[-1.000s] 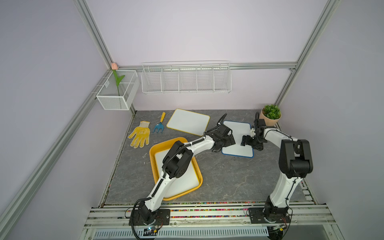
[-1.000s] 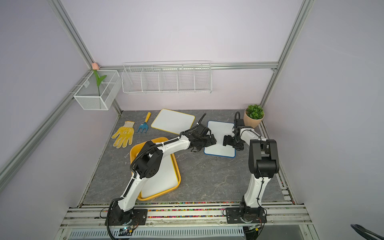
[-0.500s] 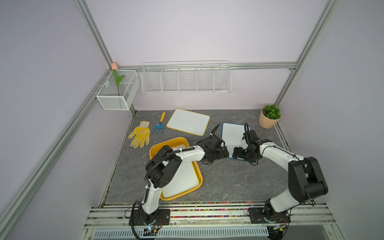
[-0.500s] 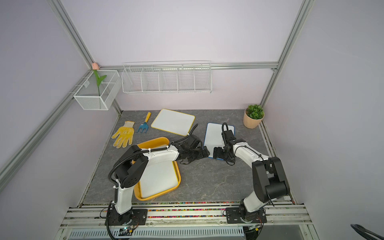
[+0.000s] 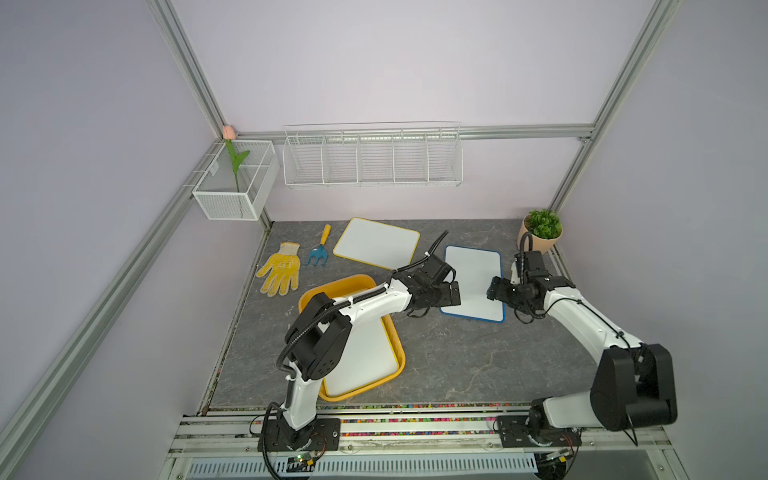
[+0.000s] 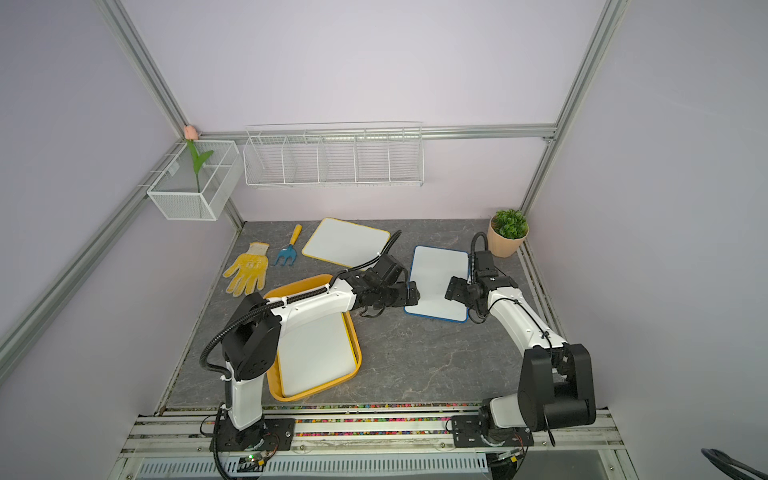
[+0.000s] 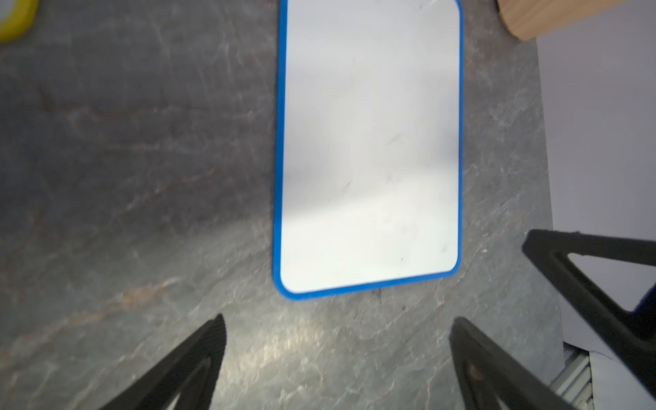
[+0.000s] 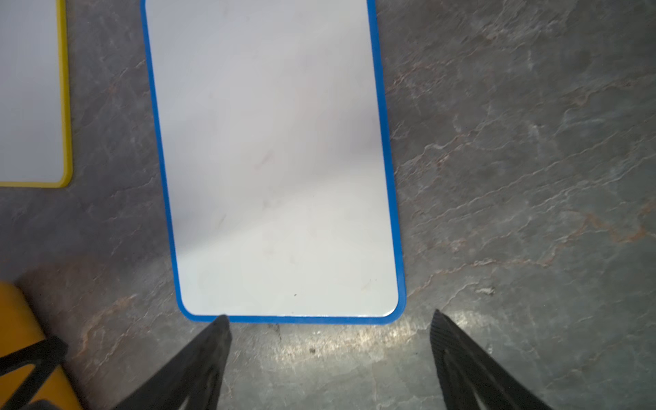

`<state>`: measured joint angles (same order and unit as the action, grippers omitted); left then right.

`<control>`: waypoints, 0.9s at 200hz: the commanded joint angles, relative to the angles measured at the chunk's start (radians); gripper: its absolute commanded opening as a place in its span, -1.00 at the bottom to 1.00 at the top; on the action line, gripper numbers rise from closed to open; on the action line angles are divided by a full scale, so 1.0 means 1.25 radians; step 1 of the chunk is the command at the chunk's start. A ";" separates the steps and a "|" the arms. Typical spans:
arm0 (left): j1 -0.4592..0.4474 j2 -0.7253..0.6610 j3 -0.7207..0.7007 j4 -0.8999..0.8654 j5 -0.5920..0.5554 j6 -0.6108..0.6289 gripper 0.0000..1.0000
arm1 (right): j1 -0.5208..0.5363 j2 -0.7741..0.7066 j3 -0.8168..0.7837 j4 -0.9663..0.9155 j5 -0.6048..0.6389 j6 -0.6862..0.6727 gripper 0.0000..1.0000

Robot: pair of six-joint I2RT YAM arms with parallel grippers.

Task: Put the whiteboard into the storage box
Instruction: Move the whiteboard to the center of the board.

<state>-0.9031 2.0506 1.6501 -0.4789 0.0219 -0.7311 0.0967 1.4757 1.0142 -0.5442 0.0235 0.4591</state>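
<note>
Yellow glove: laid flat on the counter at 10 o'clock.
Blue hand rake: placed just beside the glove, at 11.
Potted plant: stood at 2.
Wire rack: hung at 12.
Mesh basket, with tulip: mounted at 10.

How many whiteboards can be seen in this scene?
3: one whiteboard inside the orange-yellow storage box; a yellow-framed whiteboard on the table at the back; a blue-framed whiteboard near the potted plant. Any stacked beneath would be hidden.

Top views look down from high in front; wrist views, close, share the blue-rimmed whiteboard.
</note>
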 commanded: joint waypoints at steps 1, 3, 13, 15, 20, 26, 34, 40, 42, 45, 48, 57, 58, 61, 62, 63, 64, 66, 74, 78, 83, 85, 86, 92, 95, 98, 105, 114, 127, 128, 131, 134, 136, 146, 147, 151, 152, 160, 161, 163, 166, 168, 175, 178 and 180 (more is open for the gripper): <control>0.026 0.096 0.094 -0.109 -0.035 0.076 0.99 | -0.010 0.070 0.049 0.018 0.029 -0.031 0.79; 0.027 0.103 0.104 -0.112 -0.035 0.079 0.99 | -0.011 0.076 0.054 0.019 0.029 -0.033 0.79; 0.036 0.138 0.148 -0.122 -0.026 0.097 0.99 | -0.013 0.112 0.079 0.021 0.041 -0.039 0.79; 0.037 0.147 0.159 -0.124 -0.026 0.099 0.99 | -0.013 0.119 0.084 0.021 0.044 -0.040 0.79; 0.041 0.166 0.183 -0.130 -0.028 0.106 0.99 | -0.016 0.136 0.097 0.019 0.048 -0.042 0.79; 0.046 0.187 0.210 -0.138 -0.029 0.114 0.99 | -0.021 0.155 0.113 0.017 0.048 -0.043 0.79; 0.049 0.211 0.245 -0.147 -0.029 0.126 0.99 | -0.031 0.175 0.126 0.020 0.039 -0.044 0.79; 0.050 0.229 0.269 -0.151 -0.036 0.133 0.99 | -0.038 0.189 0.134 0.027 0.033 -0.045 0.79; 0.052 0.234 0.277 -0.153 -0.038 0.135 0.99 | -0.040 0.193 0.136 0.029 0.031 -0.046 0.79; 0.053 0.243 0.288 -0.156 -0.039 0.138 0.99 | -0.043 0.198 0.139 0.030 0.029 -0.046 0.79; 0.054 0.251 0.298 -0.157 -0.039 0.140 0.99 | -0.046 0.206 0.144 0.030 0.026 -0.047 0.79; 0.060 0.271 0.328 -0.157 -0.031 0.143 0.99 | -0.054 0.225 0.157 0.033 0.021 -0.049 0.79; 0.060 0.272 0.330 -0.156 -0.030 0.143 0.99 | -0.054 0.227 0.158 0.033 0.021 -0.050 0.79; 0.062 0.279 0.338 -0.155 -0.028 0.143 0.99 | -0.056 0.233 0.162 0.035 0.018 -0.051 0.79; 0.062 0.281 0.341 -0.154 -0.028 0.142 0.99 | -0.057 0.235 0.163 0.036 0.017 -0.051 0.79; 0.062 0.283 0.343 -0.153 -0.028 0.142 0.99 | -0.057 0.236 0.164 0.036 0.016 -0.052 0.79; 0.063 0.284 0.345 -0.153 -0.027 0.141 0.99 | -0.058 0.238 0.166 0.036 0.015 -0.052 0.79; 0.063 0.287 0.350 -0.152 -0.026 0.141 0.99 | -0.059 0.242 0.167 0.037 0.013 -0.053 0.80; 0.066 0.302 0.373 -0.150 -0.020 0.140 0.99 | -0.062 0.257 0.178 0.038 0.009 -0.056 0.80; 0.067 0.308 0.382 -0.149 -0.019 0.139 0.99 | -0.064 0.265 0.184 0.038 0.010 -0.058 0.79; 0.067 0.316 0.397 -0.149 -0.019 0.141 0.99 | -0.065 0.274 0.191 0.037 0.012 -0.060 0.80; 0.068 0.320 0.403 -0.150 -0.018 0.141 0.99 | -0.066 0.278 0.194 0.036 0.014 -0.060 0.79; 0.067 0.323 0.406 -0.151 -0.018 0.141 0.99 | -0.066 0.280 0.194 0.036 0.014 -0.060 0.79; 0.067 0.333 0.425 -0.154 -0.018 0.141 0.99 | -0.069 0.289 0.202 0.035 0.013 -0.060 0.80; 0.067 0.339 0.434 -0.154 -0.018 0.140 0.99 | -0.072 0.294 0.205 0.036 0.010 -0.062 0.80; 0.068 0.345 0.443 -0.156 -0.018 0.141 0.99 | -0.074 0.300 0.208 0.038 0.006 -0.063 0.79; 0.068 0.358 0.464 -0.161 -0.016 0.141 0.99 | -0.077 0.311 0.216 0.041 -0.004 -0.067 0.80; 0.069 0.375 0.490 -0.168 -0.014 0.141 0.99 | -0.081 0.326 0.230 0.039 -0.007 -0.070 0.80; 0.071 0.396 0.514 -0.168 -0.008 0.136 0.99 | -0.085 0.346 0.247 0.039 -0.026 -0.073 0.80; 0.071 0.398 0.516 -0.168 -0.007 0.136 0.99 | -0.086 0.348 0.249 0.039 -0.027 -0.073 0.80; 0.072 0.402 0.521 -0.168 -0.005 0.135 0.99 | -0.086 0.351 0.253 0.039 -0.031 -0.073 0.80; 0.073 0.407 0.525 -0.167 -0.003 0.133 0.99 | -0.086 0.357 0.258 0.039 -0.035 -0.073 0.80; 0.072 0.410 0.529 -0.167 -0.002 0.131 0.99 | -0.086 0.361 0.261 0.040 -0.038 -0.073 0.80; 0.075 0.425 0.544 -0.167 0.007 0.123 0.99 | -0.086 0.380 0.278 0.033 -0.046 -0.075 0.80; 0.075 0.426 0.544 -0.166 0.007 0.122 0.99 | -0.086 0.381 0.279 0.032 -0.045 -0.075 0.80; 0.076 0.432 0.551 -0.165 0.012 0.119 0.98 | -0.086 0.388 0.285 0.029 -0.045 -0.074 0.80; 0.076 0.433 0.553 -0.165 0.013 0.118 0.98 | -0.085 0.389 0.285 0.029 -0.045 -0.074 0.80; 0.077 0.443 0.564 -0.167 0.017 0.110 0.98 | -0.086 0.400 0.292 0.026 -0.044 -0.075 0.80; 0.077 0.444 0.565 -0.167 0.017 0.109 0.98 | -0.086 0.401 0.293 0.025 -0.045 -0.075 0.80; 0.077 0.446 0.566 -0.167 0.018 0.108 0.98 | -0.086 0.402 0.294 0.026 -0.046 -0.075 0.80; 0.078 0.448 0.569 -0.166 0.019 0.107 0.98 | -0.086 0.404 0.294 0.026 -0.048 -0.076 0.80; 0.078 0.450 0.570 -0.165 0.019 0.106 0.98 | -0.086 0.406 0.294 0.027 -0.051 -0.076 0.81; 0.078 0.456 0.574 -0.163 0.019 0.104 0.98 | -0.086 0.410 0.294 0.030 -0.057 -0.077 0.81; 0.078 0.458 0.574 -0.161 0.016 0.103 0.98 | -0.086 0.411 0.293 0.031 -0.058 -0.077 0.81; 0.078 0.459 0.574 -0.159 0.013 0.102 0.98 | -0.086 0.412 0.292 0.030 -0.059 -0.076 0.81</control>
<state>-0.8131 2.5790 2.3360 -0.6563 0.0296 -0.5907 -0.0059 1.9678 1.3663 -0.4988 -0.0128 0.3843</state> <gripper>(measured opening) 0.992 0.902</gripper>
